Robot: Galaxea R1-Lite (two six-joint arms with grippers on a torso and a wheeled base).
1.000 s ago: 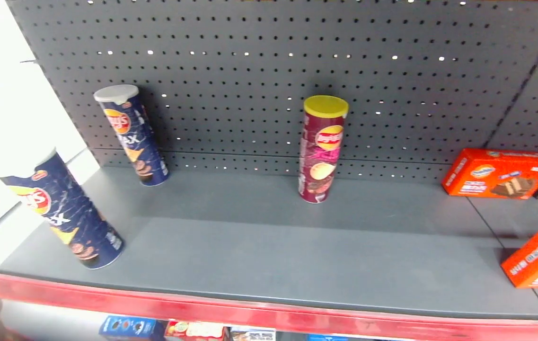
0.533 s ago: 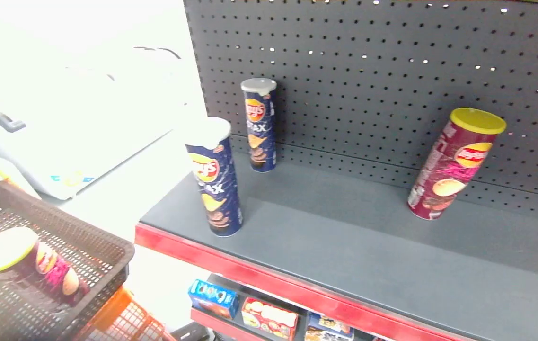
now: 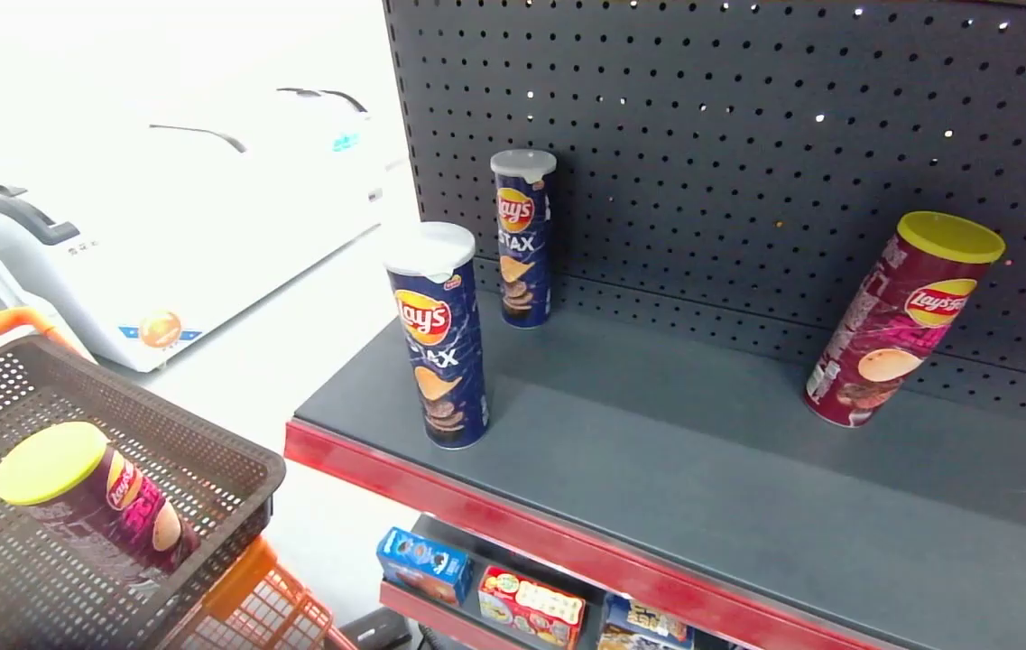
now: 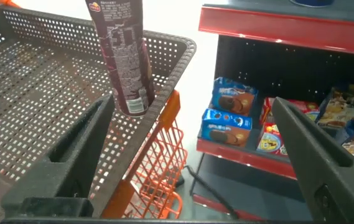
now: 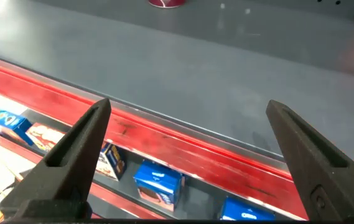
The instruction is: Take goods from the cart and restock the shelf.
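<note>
A maroon chip can with a yellow lid stands in the dark mesh basket of the orange cart; its lower part is in the left wrist view. On the grey shelf stand two dark blue chip cans, one near the front edge and one at the back panel, and a maroon can further right. My left gripper is open, low beside the cart basket. My right gripper is open, in front of the shelf's red edge.
A pegboard panel backs the shelf. Small snack boxes fill the lower shelf, also visible as boxes in the left wrist view. A white chest cabinet stands left of the shelf, behind the cart.
The head camera has swung left: the shelf slid right in view and the cart basket with the maroon can came into sight. The cans themselves have not moved.
</note>
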